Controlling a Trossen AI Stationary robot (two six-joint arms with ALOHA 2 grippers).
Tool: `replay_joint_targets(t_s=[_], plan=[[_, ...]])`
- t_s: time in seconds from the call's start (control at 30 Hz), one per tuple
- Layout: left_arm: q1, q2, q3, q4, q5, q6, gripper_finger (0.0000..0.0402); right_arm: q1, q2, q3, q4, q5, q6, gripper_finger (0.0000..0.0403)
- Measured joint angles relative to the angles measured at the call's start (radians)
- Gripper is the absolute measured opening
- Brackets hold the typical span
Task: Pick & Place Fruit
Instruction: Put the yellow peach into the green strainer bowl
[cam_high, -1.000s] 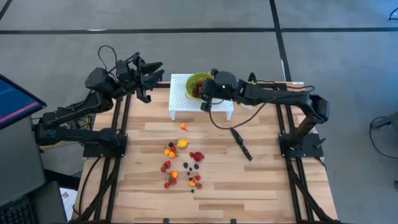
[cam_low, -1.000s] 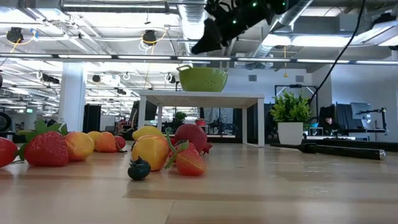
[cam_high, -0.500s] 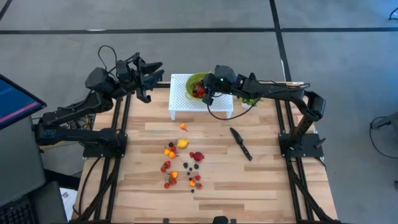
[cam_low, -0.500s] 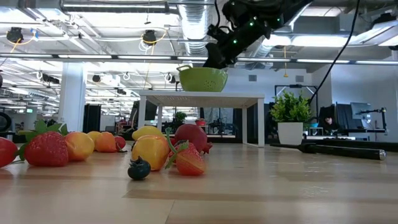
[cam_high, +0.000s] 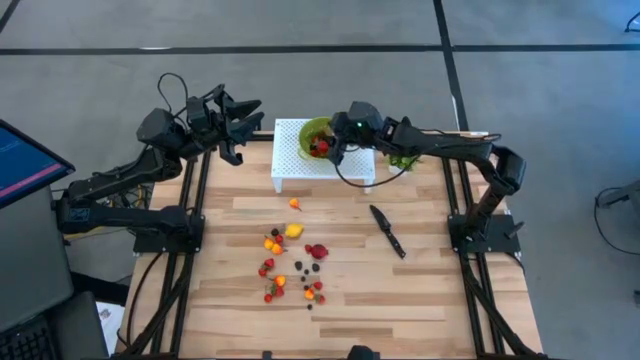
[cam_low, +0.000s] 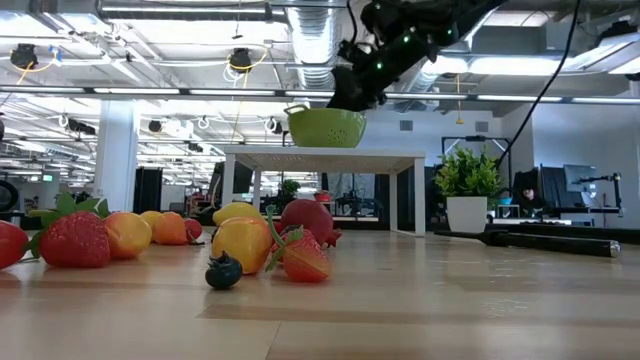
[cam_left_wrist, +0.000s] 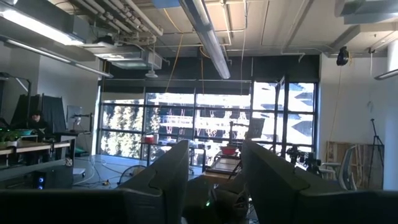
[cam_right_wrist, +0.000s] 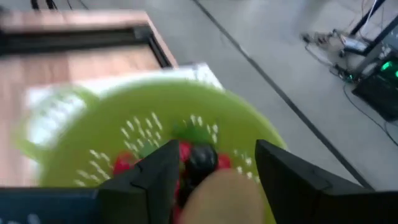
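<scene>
From above, the wooden table (cam_high: 400, 290) carries a small white stand (cam_high: 290, 160) at its far edge, and a green bowl (cam_high: 312, 130) with holes sits on this stand. Beside the stand a small potted plant (cam_high: 402, 160) is partly hidden under the right arm. A black knife (cam_high: 387, 230) lies on the boards, well apart from the fruit (cam_high: 292, 262), which is scattered in a loose group near the middle of the table. Some red fruit is already inside the bowl. The right gripper (cam_high: 335, 148) hangs over the bowl, and the left gripper (cam_high: 240, 125) waits at the far left corner, away from everything, with its fingers spread.

At table height, the fruit (cam_low: 240, 242) fills the foreground: strawberries, yellow and orange pieces, one dark berry. Behind it stands the white stand (cam_low: 320, 158) with the bowl (cam_low: 326, 128) on top, and the right gripper (cam_low: 352, 95) is just above the bowl's rim. The plant (cam_low: 468, 190) and the knife (cam_low: 545, 241) are further to the side.

Past the left wrist, only the room shows between two parted fingers (cam_left_wrist: 168, 171).

Past the right wrist, the fingers (cam_right_wrist: 158, 171) stand apart over the bowl (cam_right_wrist: 112, 134); red fruit and a dark berry (cam_right_wrist: 200, 158) lie between them, but I cannot tell if they touch it.
</scene>
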Motion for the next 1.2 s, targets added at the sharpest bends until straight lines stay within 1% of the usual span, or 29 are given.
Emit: replay_joint_targets(t_s=[0.13, 0.2, 0.27, 0.4, 0.5, 0.6, 0.67, 0.73, 0.93, 1.1, 1.2], plan=[[0.0, 0.0, 0.0, 0.0, 0.0, 0.0, 0.0142, 0.028, -0.058, 0.001, 0.032, -0.013, 0.042, 0.0213], [0.0, 0.0, 0.0, 0.0, 0.0, 0.0, 0.0142, 0.053, -0.092, 0.001, 0.028, -0.029, 0.042, 0.0209], [0.0, 0.0, 0.0, 0.0, 0.0, 0.0, 0.0142, 0.082, -0.137, 0.001, -0.002, -0.058, 0.043, 0.0196], [0.0, 0.0, 0.0, 0.0, 0.0, 0.0, 0.0142, 0.142, -0.233, 0.001, -0.143, -0.085, 0.043, 0.0149], [0.0, 0.0, 0.0, 0.0, 0.0, 0.0, 0.0142, 0.177, -0.294, 0.001, -0.292, -0.084, 0.051, 0.0102], [0.0, 0.0, 0.0, 0.0, 0.0, 0.0, 0.0142, 0.208, -0.35, -0.004, -0.418, -0.084, 0.096, 0.0054], [0.0, 0.0, 0.0, 0.0, 0.0, 0.0, 0.0142, 0.231, -0.389, -0.031, -0.447, -0.084, 0.125, 0.0023], [0.0, 0.0, 0.0, 0.0, 0.0, 0.0, 0.0142, 0.254, -0.437, -0.077, -0.457, -0.084, 0.146, 0.0006], [0.0, 0.0, 0.0, 0.0, 0.0, 0.0, 0.0142, 0.325, -0.598, -0.239, -0.409, -0.08, 0.213, 0.0018], [0.0, 0.0, 0.0, 0.0, 0.0, 0.0, 0.0142, 0.357, -0.746, -0.367, -0.361, -0.036, 0.237, 0.0002], [0.0, 0.0, 0.0, 0.0, 0.0, 0.0, 0.0142, 0.357, -0.838, -0.424, -0.355, -0.027, 0.237, 0.0006]])
